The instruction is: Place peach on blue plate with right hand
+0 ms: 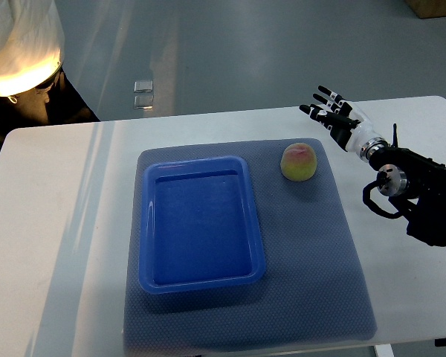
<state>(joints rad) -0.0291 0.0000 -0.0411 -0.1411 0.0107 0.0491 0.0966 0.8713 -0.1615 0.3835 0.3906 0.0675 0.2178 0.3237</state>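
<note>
Peach (299, 161) beside bare blue plate (201, 276), right robot hand (336, 113) spread, apart.

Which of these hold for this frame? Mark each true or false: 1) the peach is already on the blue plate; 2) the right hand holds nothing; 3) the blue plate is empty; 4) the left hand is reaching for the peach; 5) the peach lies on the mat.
1) False. The peach lies beside the blue plate, off its far right corner.
2) True. The right hand is open, fingers spread, apart from the peach.
3) True.
4) False. The left hand is still, apart from the peach.
5) True. It rests on the blue mat, near the mat's far right corner.
</note>
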